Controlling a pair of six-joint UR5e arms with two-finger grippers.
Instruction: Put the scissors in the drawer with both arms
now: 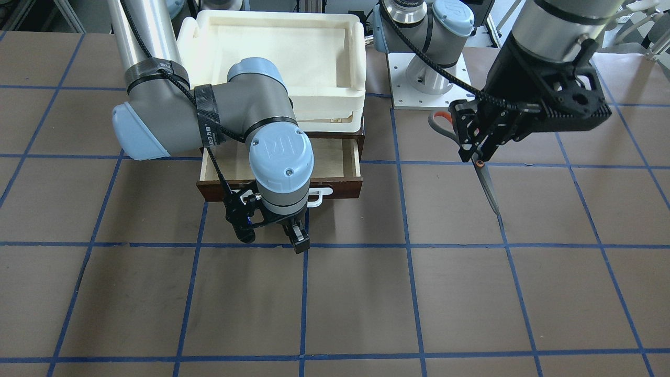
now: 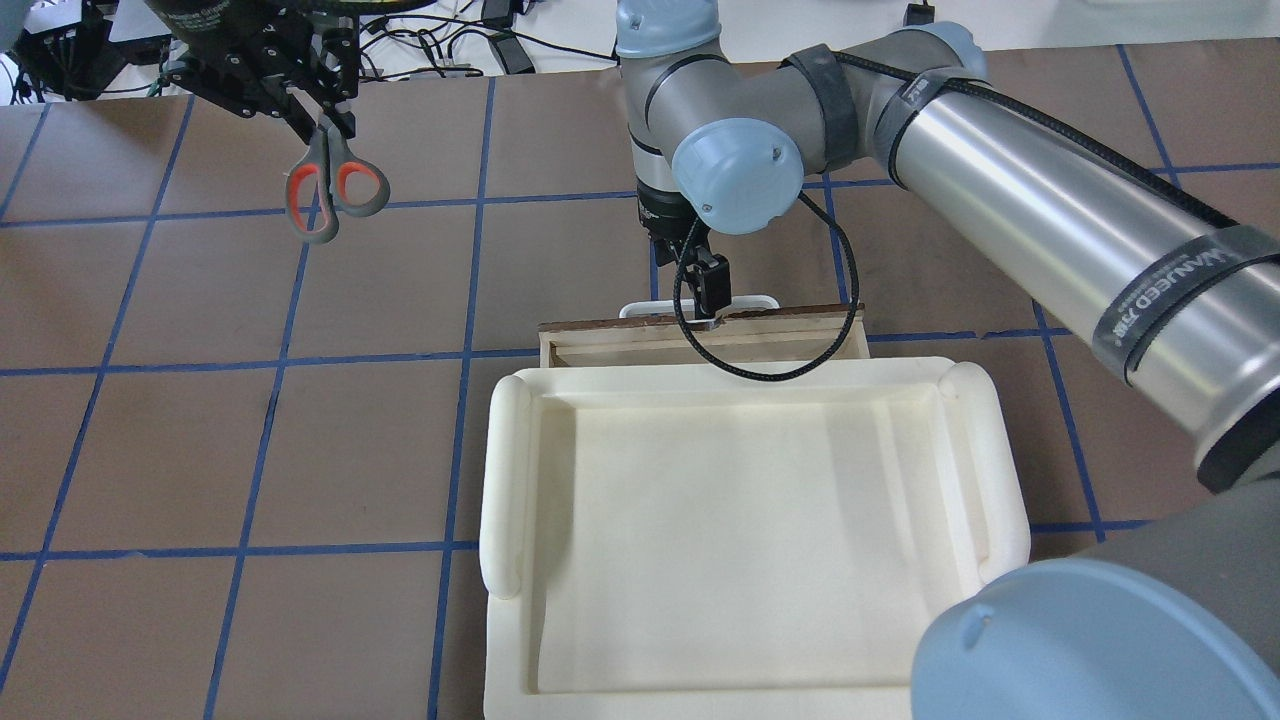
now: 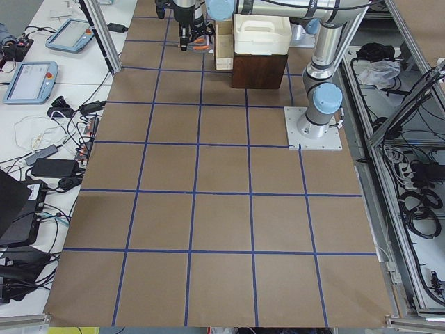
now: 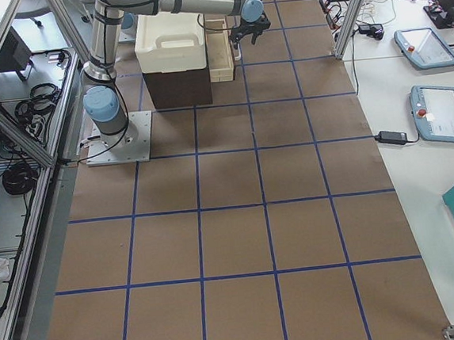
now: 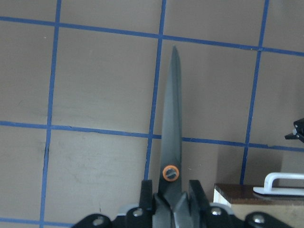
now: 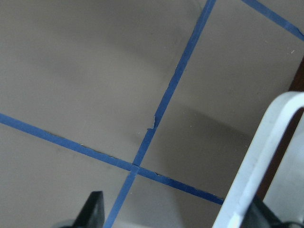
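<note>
scissors [image 1: 490, 189] in l. gripper [image 1: 477, 152], drawer [image 1: 345, 187] open

nearest the operators' side, r. gripper [image 1: 297, 238] sits just by the drawer's white handle [image 1: 320, 196], fingers spread, gripping nothing. behind it the drawer is pulled out from under a cream tray [image 1: 356, 68]. l. gripper is clamped on the scissors near the pivot, well apart from the drawer on robot's left.

Bright, even light falls on the counter [image 1: 335, 303], shadows stay soft, and the right wrist view is blurred up close.
</note>
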